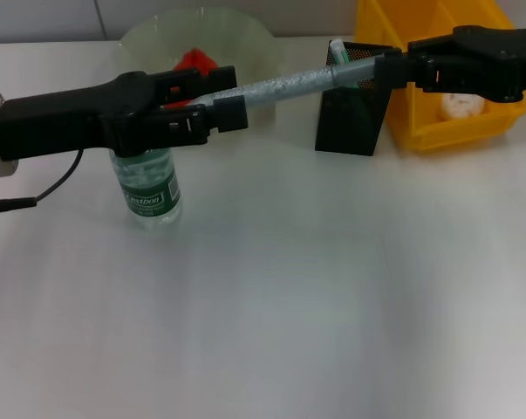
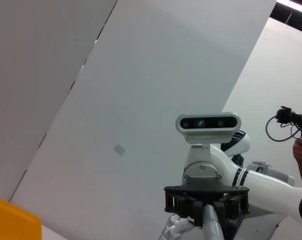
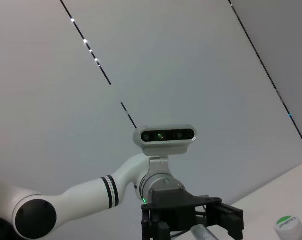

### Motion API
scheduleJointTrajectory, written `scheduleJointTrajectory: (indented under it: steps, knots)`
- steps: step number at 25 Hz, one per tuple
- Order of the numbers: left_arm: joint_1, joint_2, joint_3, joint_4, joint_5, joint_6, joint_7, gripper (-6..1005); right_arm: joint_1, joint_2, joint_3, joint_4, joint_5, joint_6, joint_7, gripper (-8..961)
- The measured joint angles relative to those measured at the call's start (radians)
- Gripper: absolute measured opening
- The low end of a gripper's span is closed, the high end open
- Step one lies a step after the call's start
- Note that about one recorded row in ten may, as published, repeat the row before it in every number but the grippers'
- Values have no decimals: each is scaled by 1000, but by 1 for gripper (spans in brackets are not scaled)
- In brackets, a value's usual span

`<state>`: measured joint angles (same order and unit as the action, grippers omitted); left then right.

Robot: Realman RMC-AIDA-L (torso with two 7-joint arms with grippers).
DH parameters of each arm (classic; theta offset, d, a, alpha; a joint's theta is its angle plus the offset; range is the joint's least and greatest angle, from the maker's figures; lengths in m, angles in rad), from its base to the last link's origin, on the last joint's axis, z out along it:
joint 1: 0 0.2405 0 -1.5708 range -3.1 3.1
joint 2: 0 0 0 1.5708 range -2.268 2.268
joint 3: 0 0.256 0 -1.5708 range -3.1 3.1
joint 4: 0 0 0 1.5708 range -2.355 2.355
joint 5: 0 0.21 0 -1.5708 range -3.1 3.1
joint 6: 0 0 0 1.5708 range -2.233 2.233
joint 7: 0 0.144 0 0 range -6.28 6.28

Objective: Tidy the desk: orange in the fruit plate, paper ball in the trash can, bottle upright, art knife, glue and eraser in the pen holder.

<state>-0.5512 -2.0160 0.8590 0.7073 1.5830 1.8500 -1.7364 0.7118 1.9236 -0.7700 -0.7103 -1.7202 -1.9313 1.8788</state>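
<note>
A long silvery glitter-coated art knife [image 1: 289, 85] hangs level above the desk, and only my right gripper holds it. My left gripper [image 1: 236, 98] is open at its left end, my right gripper [image 1: 386, 70] shut on its right end above the black mesh pen holder [image 1: 345, 122]. A white and green stick [image 1: 337, 51], apparently the glue, stands in the holder. The bottle [image 1: 151, 188] stands upright under the left gripper. The orange [image 1: 193, 61] lies in the pale-green fruit plate [image 1: 245, 35]. The paper ball [image 1: 461, 106] sits in the yellow trash can [image 1: 437, 131]. The eraser is out of view.
A black cable [image 1: 53, 188] trails over the desk at the left edge. The white desk [image 1: 315, 297] stretches toward me in front of the bottle and the holder. The wrist views look up at walls and at the other arm's gripper.
</note>
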Motion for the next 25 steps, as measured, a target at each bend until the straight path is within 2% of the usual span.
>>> scheduleJointTrajectory:
  steps: [13,18,25]
  knots:
    - [-15,-1,2,-5,26,-9,0,728,6,0,0,11,-1,11,-4,268]
    - [-15,-3,-5,-5,25,-9,-5,506,9,0,0,16,-4,16,-4,272]
    - [-15,-4,-5,-5,20,-5,-6,488,16,0,0,34,-13,25,-14,279]
